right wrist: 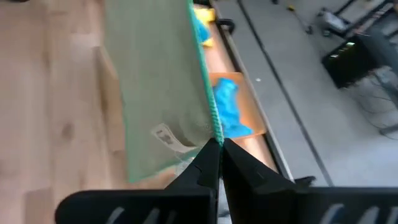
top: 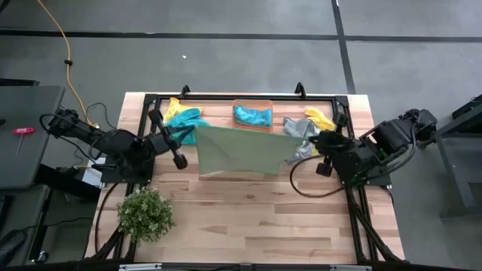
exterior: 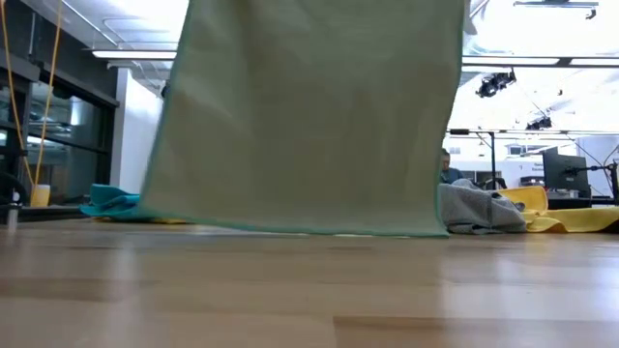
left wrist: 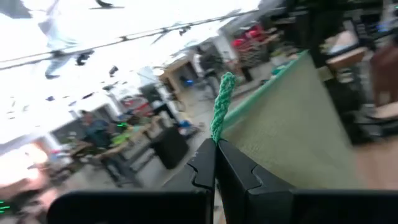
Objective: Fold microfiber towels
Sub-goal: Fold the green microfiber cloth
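Both my left fingers (left wrist: pixel 216 149) and right fingers (right wrist: pixel 219 146) pinch the light green towel's (top: pixel 241 150) top corners; it hangs stretched lengthwise between them, bottom edge down near the table (top: pixel 248 218).

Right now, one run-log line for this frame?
stage: green towel lifted, stretched | left pincer: shut on corner | right pincer: shut on corner | bottom edge at table | fold not started

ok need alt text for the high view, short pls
Overhead view of a wooden table: two robot arms hold a light green towel stretched between them, left tool and right tool shut on its corners. Teal, grey and yellow towels lie behind; a plant stands front left.
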